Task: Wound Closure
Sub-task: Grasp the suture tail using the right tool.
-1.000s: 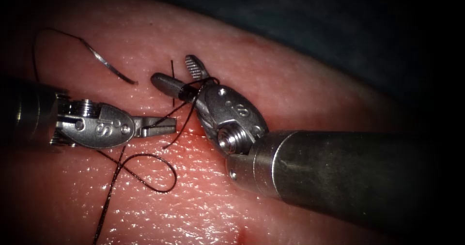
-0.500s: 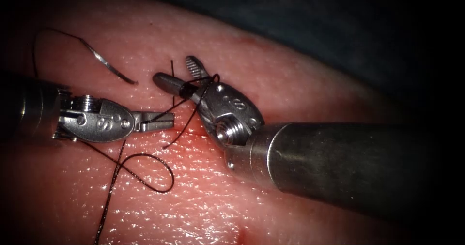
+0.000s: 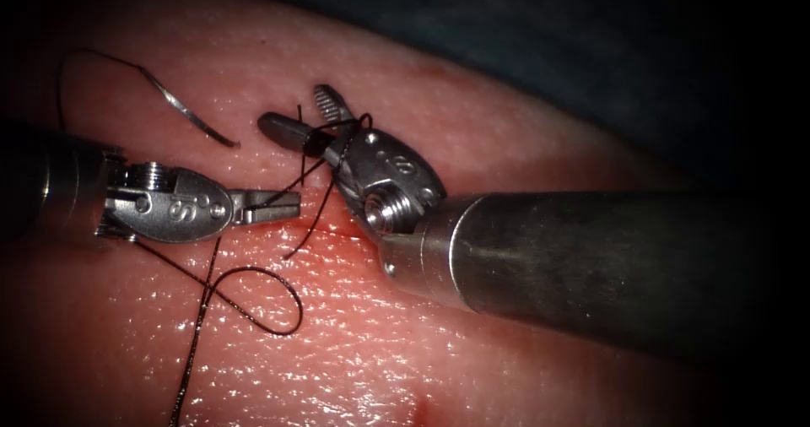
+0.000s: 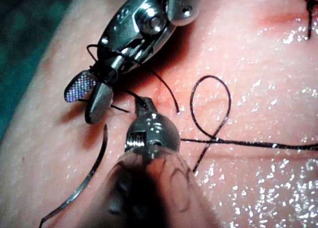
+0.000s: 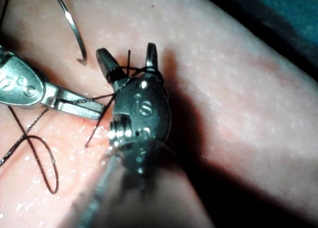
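The curved needle [image 3: 181, 108] lies free on the tissue [image 3: 472, 140], left of the cut [image 3: 342, 231], and neither tool holds it. My left tool [image 3: 280, 206] is shut on the dark thread [image 3: 297, 182] just left of the cut. From there the thread runs up to my right tool [image 3: 294, 109], whose jaws stand open and hold nothing, and it is wrapped around one jaw. A short thread end [image 3: 299, 113] stands up between those jaws. The right wrist view shows the open right tool [image 5: 126, 53] with the wrap, the left tool [image 5: 94, 110] and the needle [image 5: 74, 32].
A slack loop of thread [image 3: 270, 305] lies on the tissue below the left tool, with a strand trailing to the lower edge. Red fluid [image 3: 354, 254] wets the cut. The left wrist view shows the needle [image 4: 92, 176] and the loop [image 4: 211, 106] either side of the left tool [image 4: 144, 106].
My right tool has moved up and to the left, carrying the thread wrap with it. The left tool has risen slightly, still holding the thread. Needle and loop have stayed put.
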You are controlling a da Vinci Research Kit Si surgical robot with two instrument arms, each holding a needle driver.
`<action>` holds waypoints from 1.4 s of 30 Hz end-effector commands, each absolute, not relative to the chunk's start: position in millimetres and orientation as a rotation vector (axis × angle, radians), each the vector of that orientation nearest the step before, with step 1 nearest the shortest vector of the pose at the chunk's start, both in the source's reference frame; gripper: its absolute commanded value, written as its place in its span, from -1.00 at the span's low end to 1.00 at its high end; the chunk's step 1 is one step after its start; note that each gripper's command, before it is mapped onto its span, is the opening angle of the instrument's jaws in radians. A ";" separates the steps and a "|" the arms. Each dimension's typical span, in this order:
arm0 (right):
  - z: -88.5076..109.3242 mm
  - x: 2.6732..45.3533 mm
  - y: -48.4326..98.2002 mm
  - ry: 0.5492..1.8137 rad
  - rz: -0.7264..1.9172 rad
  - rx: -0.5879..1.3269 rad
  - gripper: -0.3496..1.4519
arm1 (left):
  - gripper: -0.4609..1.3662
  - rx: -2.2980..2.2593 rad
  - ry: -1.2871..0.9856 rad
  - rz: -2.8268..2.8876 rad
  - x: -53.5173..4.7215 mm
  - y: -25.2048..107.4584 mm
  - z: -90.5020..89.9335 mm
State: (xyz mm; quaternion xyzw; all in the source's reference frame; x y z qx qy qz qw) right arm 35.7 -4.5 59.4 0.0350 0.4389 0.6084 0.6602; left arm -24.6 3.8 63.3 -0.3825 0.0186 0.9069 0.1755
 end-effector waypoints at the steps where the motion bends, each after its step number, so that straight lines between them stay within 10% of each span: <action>1: 59.4 35.8 -4.5 0.997 1.372 0.081 0.64 | -0.88 -1.082 0.046 2.573 -24.6 3.8 63.5; 21: 59.3 36.0 -4.7 0.996 1.374 0.082 0.33 | -0.88 -1.068 0.026 2.581 -24.4 3.6 63.9; 27: 59.2 36.1 -4.9 1.002 1.406 0.101 -0.24 | -0.88 -1.068 0.025 2.580 -24.4 3.7 63.9; 29: 59.1 36.2 -4.9 1.007 1.458 0.134 -1.00 | -0.88 -1.068 0.025 2.580 -24.4 3.7 63.9; 42: 58.7 37.3 -4.8 1.009 1.484 0.129 -1.00 | -0.88 -1.067 0.021 2.582 -24.4 3.7 63.8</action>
